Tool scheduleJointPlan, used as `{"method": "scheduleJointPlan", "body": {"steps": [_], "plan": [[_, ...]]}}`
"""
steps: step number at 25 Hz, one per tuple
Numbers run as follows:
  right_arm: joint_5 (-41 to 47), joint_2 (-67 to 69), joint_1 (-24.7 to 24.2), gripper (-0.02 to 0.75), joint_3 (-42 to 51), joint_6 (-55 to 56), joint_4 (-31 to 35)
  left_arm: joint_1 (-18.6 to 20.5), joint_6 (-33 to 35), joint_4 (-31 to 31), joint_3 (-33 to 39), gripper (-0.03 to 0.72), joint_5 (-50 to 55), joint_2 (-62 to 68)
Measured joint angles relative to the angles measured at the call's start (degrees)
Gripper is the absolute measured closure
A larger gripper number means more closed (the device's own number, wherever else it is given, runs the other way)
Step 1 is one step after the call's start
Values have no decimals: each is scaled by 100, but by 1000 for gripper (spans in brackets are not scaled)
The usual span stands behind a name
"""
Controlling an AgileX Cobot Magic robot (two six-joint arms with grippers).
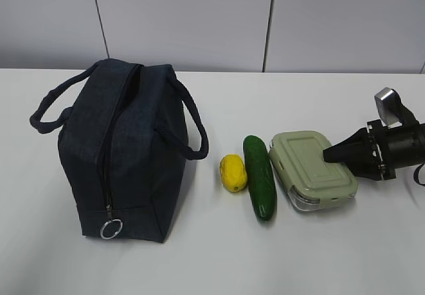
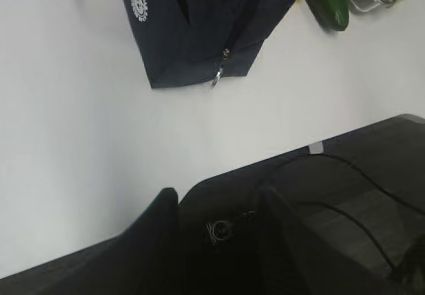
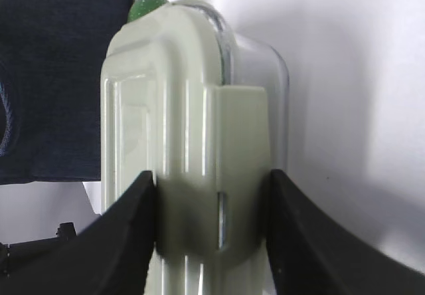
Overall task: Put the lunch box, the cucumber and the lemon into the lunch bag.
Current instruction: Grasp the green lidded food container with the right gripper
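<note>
A white table [image 1: 319, 255] holds a dark navy lunch bag [image 1: 126, 155] on the left, standing upright with its two loop handles raised and its zipper running down the near face to a silver ring pull [image 1: 111, 228] at the bottom. From the exterior view the mouth at the top appears parted, though how wide it is open cannot be told. Nothing can be seen inside it.

To the right of the bag, three items lie in a row on the table. Closest to the bag is the small yellow lemon [image 1: 233, 173]. Just beside it is the dark green cucumber [image 1: 259, 177], lying lengthwise. Next to that sits the lunch box [image 1: 312, 169], a clear container with a pale sage-green lid.

The right gripper [image 1: 330, 154] reaches in from the right edge. The right wrist view shows its two black fingers [image 3: 129, 228] pressed against opposite sides of the lunch box end, pinching it. The box seems to rest on the table, not yet lifted.

The left gripper [image 2: 219, 232] hangs back near the table's front edge, well apart from the bag, its jaws standing partly spread and holding nothing.

As a judgement, the task is at its very start: none of the three items is in the bag yet, and the lunch box looks to be the first one taken
</note>
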Motion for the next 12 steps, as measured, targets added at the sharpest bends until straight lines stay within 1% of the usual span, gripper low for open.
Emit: {"method": "scheduleJointPlan", "body": {"steps": [7,12], "plan": [[4,0,0,376,0,9,0,0,-16,-207,-697,420,-164,1550],[13,0,0,377,0,9,0,0,146,-297,-1030,419,-616,2405]]}}
